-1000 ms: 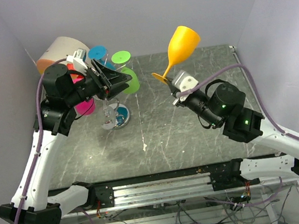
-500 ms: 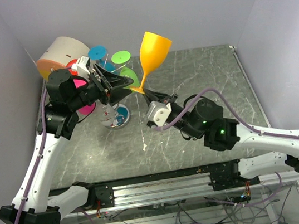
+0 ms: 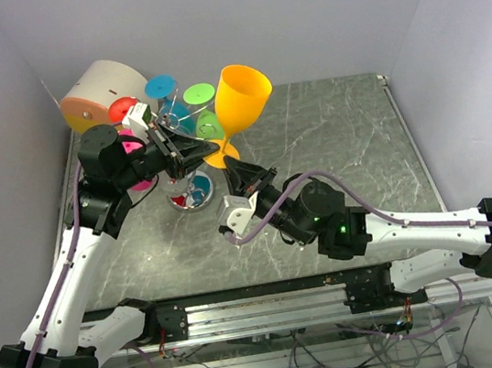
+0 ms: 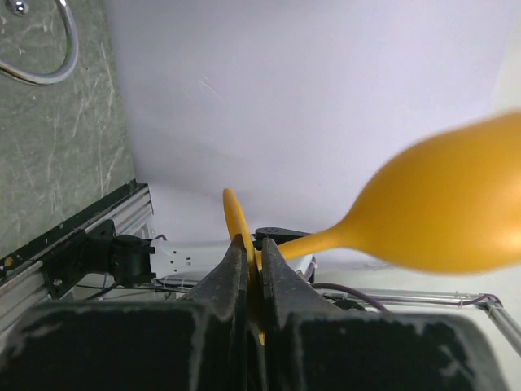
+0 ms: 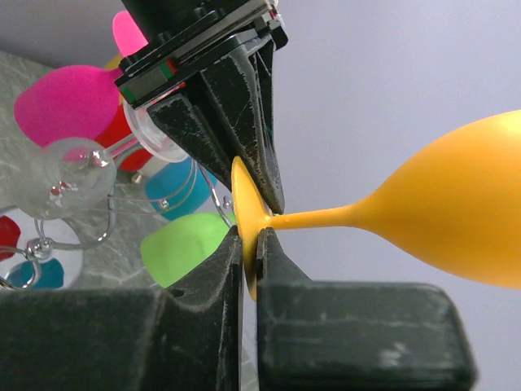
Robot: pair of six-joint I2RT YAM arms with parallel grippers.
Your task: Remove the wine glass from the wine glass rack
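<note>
The orange wine glass (image 3: 240,97) is in the air right of the wine glass rack (image 3: 190,192), bowl up and tilted. Both grippers meet at its round foot (image 3: 221,157). My left gripper (image 3: 213,149) is shut on the foot's edge from the left; in the left wrist view the disc (image 4: 236,220) sits pinched between its jaws (image 4: 251,244). From below, my right gripper (image 3: 236,169) is shut on the same foot, and the right wrist view shows the disc (image 5: 244,191) clamped in it (image 5: 250,236), with the left fingers (image 5: 244,106) just above.
The rack still carries pink (image 5: 69,102), green (image 5: 183,248), blue (image 5: 175,191) and clear (image 5: 69,187) glasses close behind the foot. A beige drum with an orange face (image 3: 100,87) stands at the back left. Walls close in on the left, back and right.
The right arm has swung left, carrying the orange glass from the table's middle to the left gripper. The left gripper, open before, has shut on the glass's foot.
</note>
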